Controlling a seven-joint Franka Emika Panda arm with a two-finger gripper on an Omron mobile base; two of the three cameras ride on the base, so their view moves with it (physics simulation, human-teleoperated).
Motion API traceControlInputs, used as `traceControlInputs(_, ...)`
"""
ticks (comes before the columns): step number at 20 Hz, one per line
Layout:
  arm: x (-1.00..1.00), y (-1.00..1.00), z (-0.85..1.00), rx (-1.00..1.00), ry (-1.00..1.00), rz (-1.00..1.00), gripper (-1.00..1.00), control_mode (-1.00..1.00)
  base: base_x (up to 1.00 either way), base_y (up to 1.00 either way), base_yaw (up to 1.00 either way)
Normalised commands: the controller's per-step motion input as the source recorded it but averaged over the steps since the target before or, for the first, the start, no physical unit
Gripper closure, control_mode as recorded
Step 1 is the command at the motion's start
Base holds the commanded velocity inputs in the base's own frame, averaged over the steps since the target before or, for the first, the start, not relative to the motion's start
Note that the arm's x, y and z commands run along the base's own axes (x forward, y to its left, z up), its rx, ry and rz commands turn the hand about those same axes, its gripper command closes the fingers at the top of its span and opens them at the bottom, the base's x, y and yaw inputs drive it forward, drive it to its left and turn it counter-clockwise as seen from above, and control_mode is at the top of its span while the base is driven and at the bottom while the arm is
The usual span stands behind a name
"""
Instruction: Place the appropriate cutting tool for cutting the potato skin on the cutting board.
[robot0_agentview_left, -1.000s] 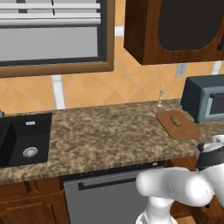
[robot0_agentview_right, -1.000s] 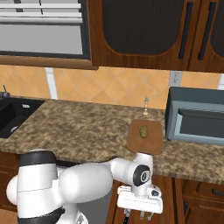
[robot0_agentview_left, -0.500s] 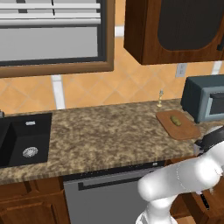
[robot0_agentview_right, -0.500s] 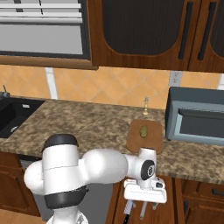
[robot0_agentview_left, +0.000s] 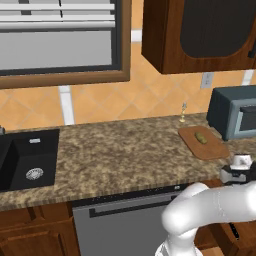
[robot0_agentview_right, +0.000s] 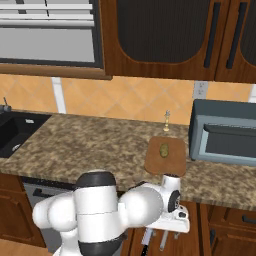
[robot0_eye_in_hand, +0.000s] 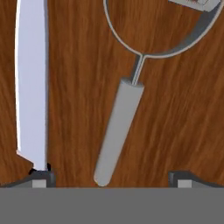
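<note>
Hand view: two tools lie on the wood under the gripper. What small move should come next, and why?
Probably ease the open gripper down over the grey handle of the peeler, then close. The handle's end already lies between the spread fingertips, and a peeler suits potato skin. The knife runs close to one fingertip, so stay centred on the handle.

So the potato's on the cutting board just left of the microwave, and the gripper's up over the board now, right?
Not quite. The potato does lie on the cutting board left of the microwave, but the gripper hangs below the counter edge, as the right base view shows.
</note>
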Motion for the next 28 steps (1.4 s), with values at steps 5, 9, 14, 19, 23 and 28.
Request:
traceControlInputs(5,0.36,0.0,-0.39,0.03,-0.07,-0.02,-1.0,-1.0,0.0,0.0,0.0)
traceControlInputs(9,0.03,0.0,-0.48,0.0,-0.09,-0.01,-1.0,-1.0,0.0,0.0,0.0)
traceControlInputs(14,-0.17,0.0,-0.47,0.0,-0.12,-0.05,1.0,-1.0,0.0,0.0,0.0)
traceControlInputs(19,-0.3,0.22,0.06,0.0,-0.05,-0.14,1.0,-1.0,0.0,0.0,0.0)
traceControlInputs(23,-0.56,0.38,0.91,0.0,0.0,-0.18,1.0,-1.0,0.0,0.0,0.0)
traceControlInputs(28,-0.62,0.03,1.0,0.0,0.02,-0.14,1.0,-1.0,0.0,0.0,0.0)
